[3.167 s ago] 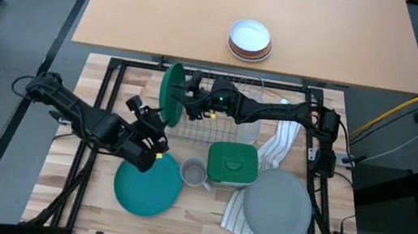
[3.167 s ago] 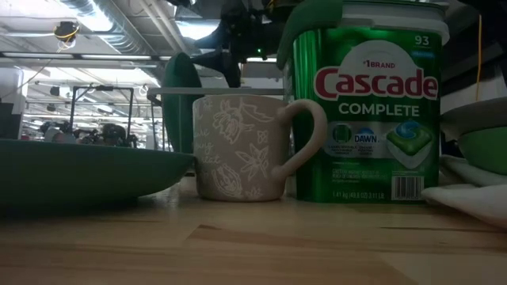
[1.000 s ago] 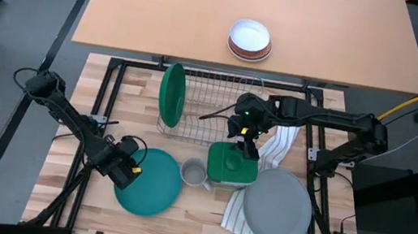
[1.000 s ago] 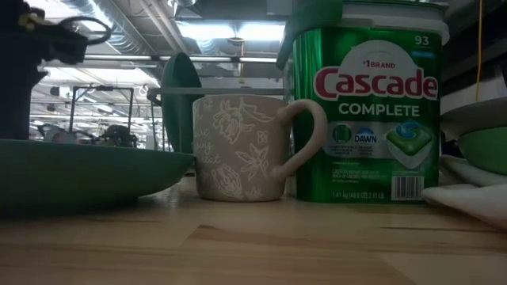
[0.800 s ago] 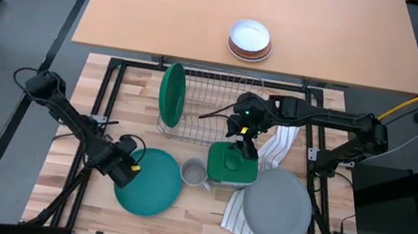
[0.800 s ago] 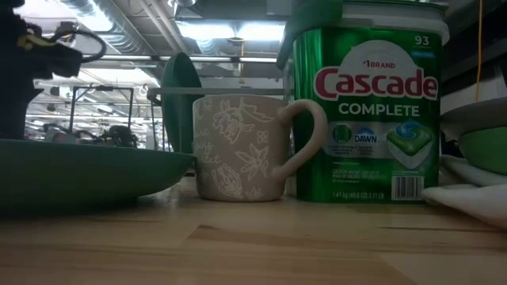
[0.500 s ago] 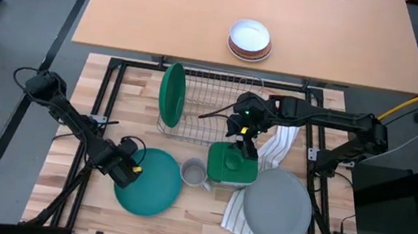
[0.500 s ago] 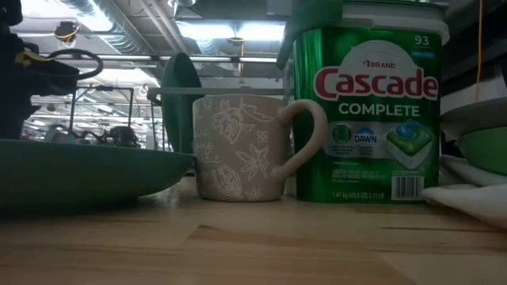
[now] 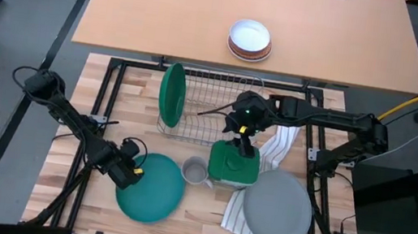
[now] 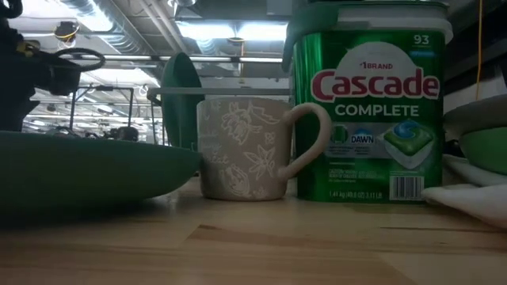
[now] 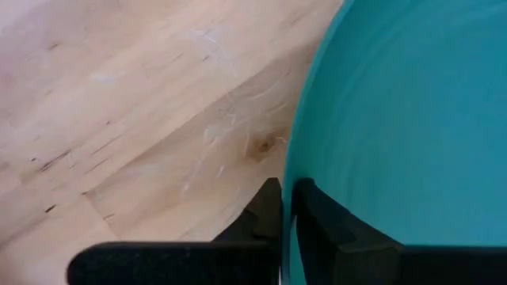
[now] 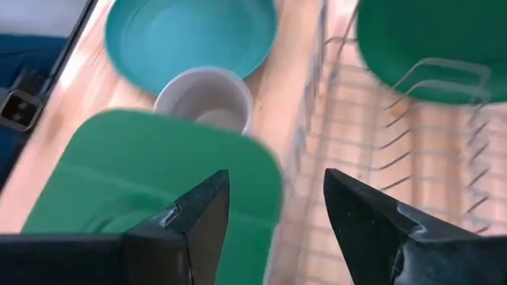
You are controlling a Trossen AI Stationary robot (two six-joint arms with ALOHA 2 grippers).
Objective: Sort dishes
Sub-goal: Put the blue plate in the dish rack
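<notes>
One second back the left gripper [image 11: 282, 207] was wide open; now it pinches the teal plate's [image 9: 151, 191] rim on the worktop [image 9: 204, 211]. Lifting can come next. Right gripper [image 12: 273, 202] waits open above the green tub [image 9: 234, 163].

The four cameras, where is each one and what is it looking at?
High view: overhead, looking down; both arms show, left gripper shut on the teal plate.
Low view: table height, facing the mug.
Left wrist view: its fingers pinch the plate's rim.
Right wrist view: over the green tub, open fingers.
All four show the teal plate.
</notes>
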